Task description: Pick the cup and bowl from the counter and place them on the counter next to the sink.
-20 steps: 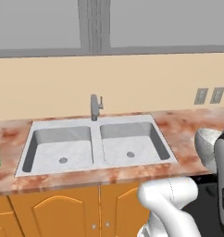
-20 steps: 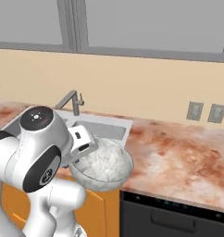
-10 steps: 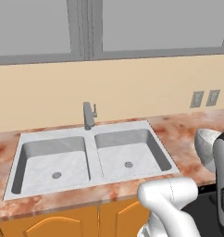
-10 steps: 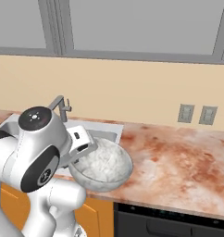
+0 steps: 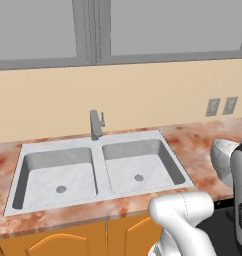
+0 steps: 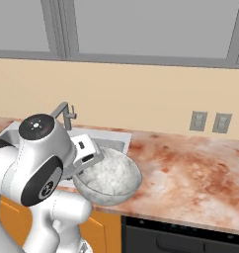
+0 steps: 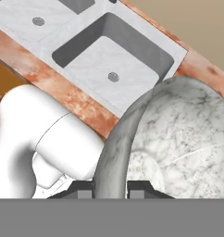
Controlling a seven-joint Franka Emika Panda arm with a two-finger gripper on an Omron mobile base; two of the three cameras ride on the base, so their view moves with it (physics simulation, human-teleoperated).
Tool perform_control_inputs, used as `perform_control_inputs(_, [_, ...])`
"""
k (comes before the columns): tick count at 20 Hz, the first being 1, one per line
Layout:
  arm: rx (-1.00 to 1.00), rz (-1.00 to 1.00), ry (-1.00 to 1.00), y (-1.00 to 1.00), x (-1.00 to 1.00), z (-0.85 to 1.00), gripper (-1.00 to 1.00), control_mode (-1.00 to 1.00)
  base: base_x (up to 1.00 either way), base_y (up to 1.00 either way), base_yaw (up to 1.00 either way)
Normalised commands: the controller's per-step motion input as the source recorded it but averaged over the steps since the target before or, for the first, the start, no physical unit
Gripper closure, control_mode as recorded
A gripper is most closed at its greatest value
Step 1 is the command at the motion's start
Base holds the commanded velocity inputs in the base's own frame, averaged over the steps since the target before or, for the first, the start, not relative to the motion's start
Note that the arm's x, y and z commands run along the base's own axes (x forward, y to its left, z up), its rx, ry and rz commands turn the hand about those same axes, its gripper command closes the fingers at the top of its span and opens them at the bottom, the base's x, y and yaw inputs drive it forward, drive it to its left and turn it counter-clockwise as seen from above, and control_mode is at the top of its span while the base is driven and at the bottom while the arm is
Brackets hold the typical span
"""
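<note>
My gripper is shut on the rim of the silver-grey bowl, which hangs tilted over the counter's front edge, just right of the sink. In the right base view the gripper holds the bowl at its left rim. From the left base the bowl peeks out behind my arm, right of the two-basin sink and its tap. The marbled counter runs on both sides of the sink. The cup is out of view.
A dark dishwasher front sits under the counter to the right. Two wall outlets are on the beige backsplash, with windows above. Orange cabinet doors lie below the sink.
The whole picture has shifted a little left and down in both base views, so the base has driven. The bowl stays in my gripper the same way.
</note>
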Motion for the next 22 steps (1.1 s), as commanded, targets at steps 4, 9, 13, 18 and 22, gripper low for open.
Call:
perform_control_inputs(4, [0.00, 0.00, 0.00, 0.00, 0.00, 0.00, 1.00, 1.00, 0.00, -0.01, 0.00])
perform_control_inputs(9, [0.00, 0.00, 0.00, 0.00, 0.00, 0.00, 1.00, -1.00, 0.00, 0.00, 0.00])
perform_control_inputs(13, [0.00, 0.00, 0.00, 0.00, 0.00, 0.00, 1.00, -1.00, 0.00, 0.00, 0.00])
perform_control_inputs(18, [0.00, 0.03, -0.04, 0.01, -0.06, 0.00, 1.00, -1.00, 0.00, 0.00, 0.00])
perform_control_inputs(22, [0.00, 0.15, -0.03, 0.00, 0.25, 0.00, 1.00, -1.00, 0.00, 0.00, 0.00])
